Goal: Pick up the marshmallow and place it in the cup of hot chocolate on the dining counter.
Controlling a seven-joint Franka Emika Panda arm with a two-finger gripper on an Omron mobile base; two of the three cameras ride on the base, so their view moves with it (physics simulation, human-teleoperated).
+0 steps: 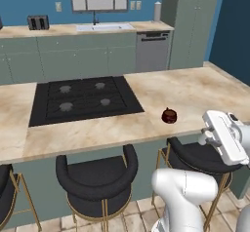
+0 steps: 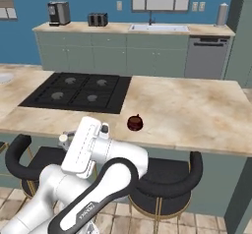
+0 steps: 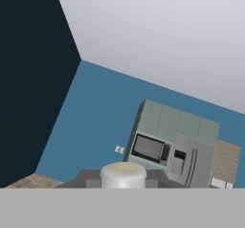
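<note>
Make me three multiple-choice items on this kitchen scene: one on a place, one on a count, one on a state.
1. Where does the cup stand?
A. on the counter, right of the cooktop
B. on the cooktop
C. on the floor

2. How many burners has the cooktop?
A. two
B. six
C. four

3. How is the gripper?
A. open and empty
B. shut on the marshmallow
C. shut on the cup

Key: 1 A, the cup sits on beige marble beside the black cooktop. 2 C, four round burners show. 3 B, the hand view shows a white cylinder between the finger tips.
</note>
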